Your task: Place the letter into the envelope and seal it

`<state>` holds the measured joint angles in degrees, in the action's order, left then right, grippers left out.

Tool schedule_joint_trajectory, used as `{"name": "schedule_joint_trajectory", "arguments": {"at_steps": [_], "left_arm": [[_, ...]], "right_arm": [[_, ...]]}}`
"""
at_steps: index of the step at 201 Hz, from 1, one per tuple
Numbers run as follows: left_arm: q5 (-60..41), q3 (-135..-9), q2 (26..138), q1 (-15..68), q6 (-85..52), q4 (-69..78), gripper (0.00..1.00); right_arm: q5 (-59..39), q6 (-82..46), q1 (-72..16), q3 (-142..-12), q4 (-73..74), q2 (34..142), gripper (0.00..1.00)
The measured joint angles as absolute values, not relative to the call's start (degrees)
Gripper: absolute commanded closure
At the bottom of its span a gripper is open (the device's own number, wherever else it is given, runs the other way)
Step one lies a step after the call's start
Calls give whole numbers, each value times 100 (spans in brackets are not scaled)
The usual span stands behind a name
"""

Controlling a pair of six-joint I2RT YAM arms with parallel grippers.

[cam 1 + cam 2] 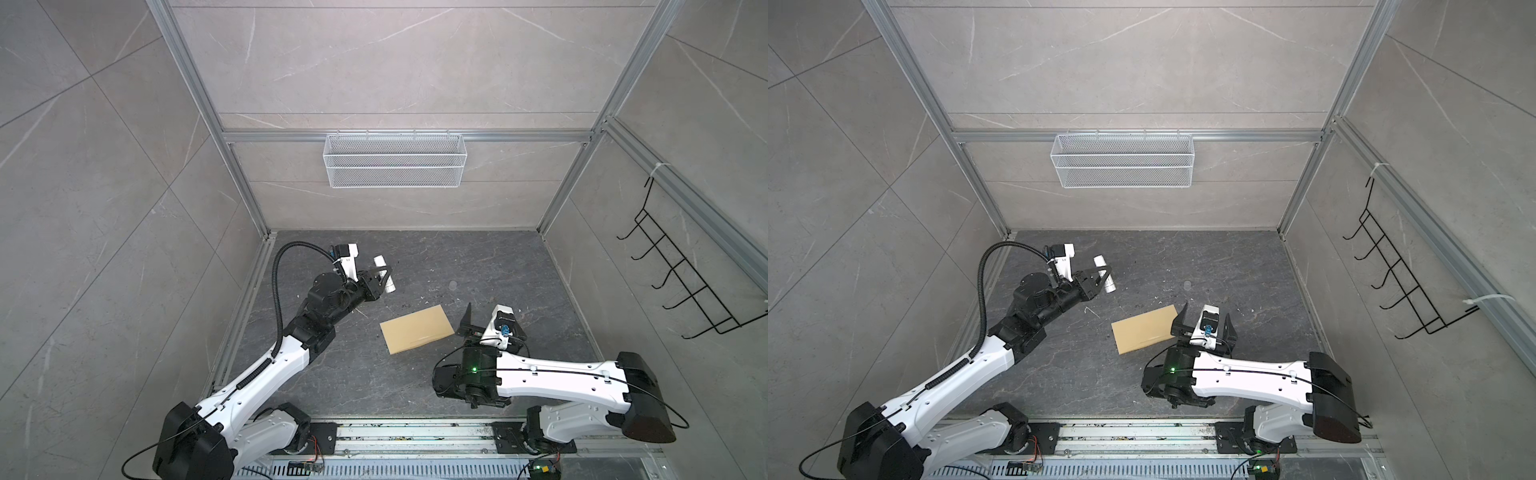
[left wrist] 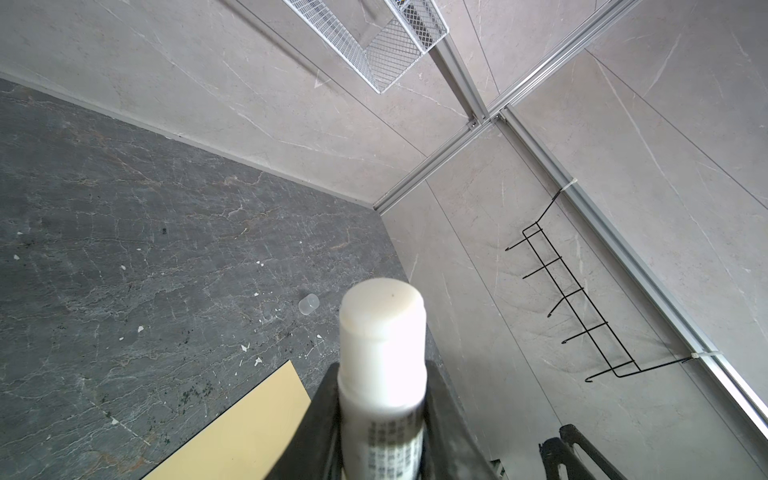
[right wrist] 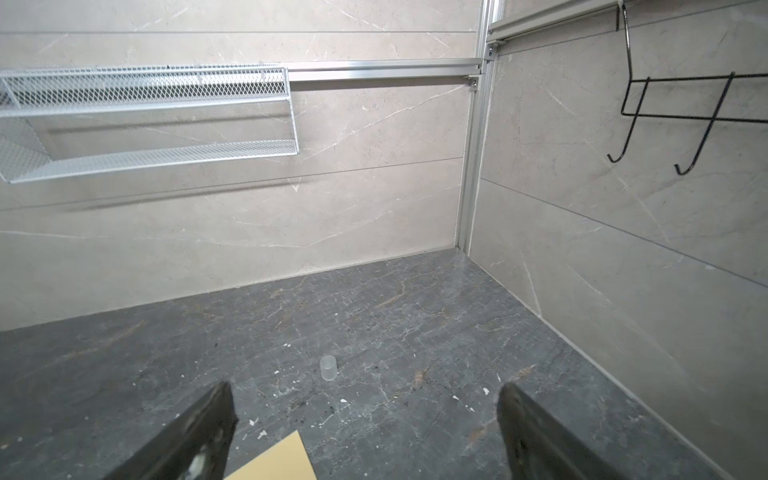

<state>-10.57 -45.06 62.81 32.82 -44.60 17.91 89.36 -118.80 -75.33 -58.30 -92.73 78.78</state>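
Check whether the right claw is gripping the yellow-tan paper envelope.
No, the right claw stands wide open, not closed on the yellow-tan paper envelope.

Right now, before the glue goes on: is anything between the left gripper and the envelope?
Nothing visible. Only bare table lies between the left gripper, holding the glue stick, and the envelope. The clear cap sits farther back; the open right gripper is at the envelope's right end.

Open floor (image 1: 436,257) behind and left of the envelope (image 1: 417,329), one small cap (image 1: 453,285), seemingly clear plastic, farther back
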Motion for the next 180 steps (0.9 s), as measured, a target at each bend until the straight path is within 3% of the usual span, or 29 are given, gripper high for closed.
{"name": "schedule_joint_trajectory", "arguments": {"at_steps": [25, 104, 180], "left_arm": [[-1050, -4506, 6246, 3282, -4453, 1791, 100], [-996, -4504, 6219, 3282, -4453, 1793, 100], [-1000, -4504, 6329, 3280, -4453, 1796, 100]], "right_arm": [[8943, -11880, -7710, -5811, -8980, 7791, 0], [8962, -11933, -7988, -4960, -6106, 6853, 4], [8722, -11985, -8034, -4123, -3870, 6781, 2]]}}
